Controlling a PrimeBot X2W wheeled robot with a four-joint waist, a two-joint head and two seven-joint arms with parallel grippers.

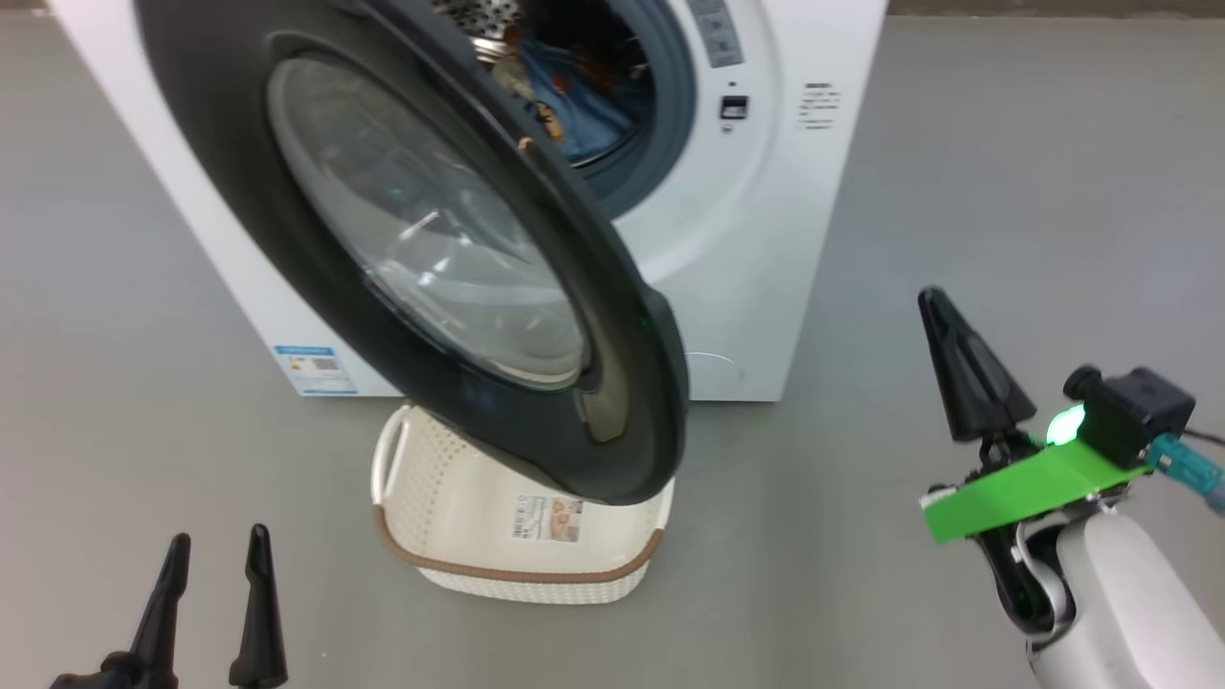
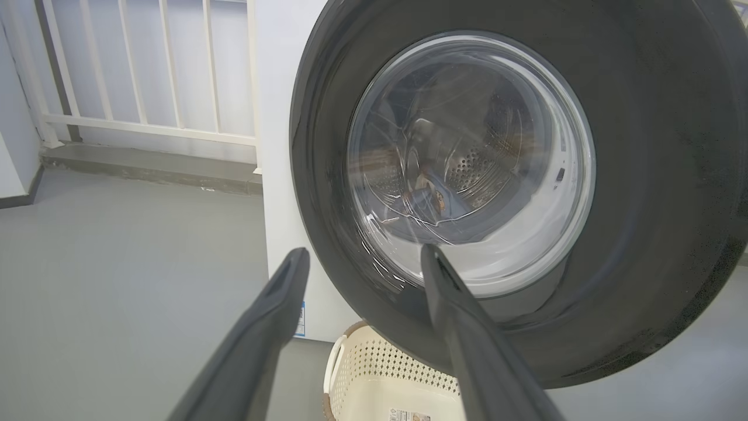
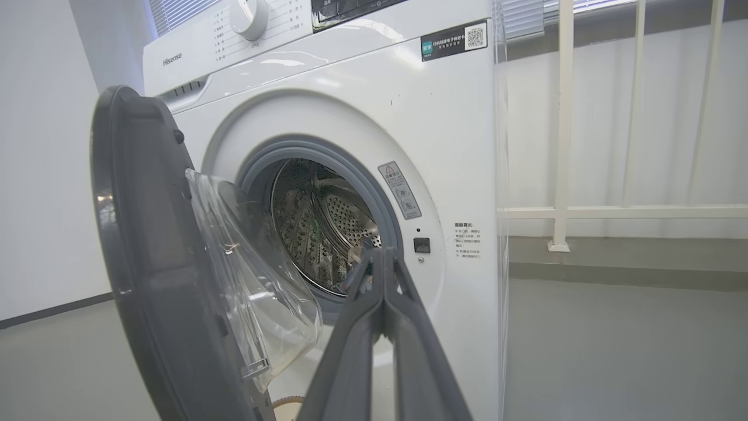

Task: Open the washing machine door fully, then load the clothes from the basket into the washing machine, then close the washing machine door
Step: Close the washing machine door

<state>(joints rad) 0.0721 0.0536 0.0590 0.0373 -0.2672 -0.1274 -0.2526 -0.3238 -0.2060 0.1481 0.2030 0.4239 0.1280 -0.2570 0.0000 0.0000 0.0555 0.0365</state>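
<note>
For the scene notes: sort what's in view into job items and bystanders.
Job items: big white front-loading washing machine; round black-rimmed glass door; light blue printed clothes inside the machine; cream perforated plastic basket.
Bystanders: white barred railing; grey floor.

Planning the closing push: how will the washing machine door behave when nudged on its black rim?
The washing machine door looks rigid, so it should swing as one piece, not flex. Its glossy rim may let the shut right end effector slip. Its bulging glass suggests some heft.
</note>
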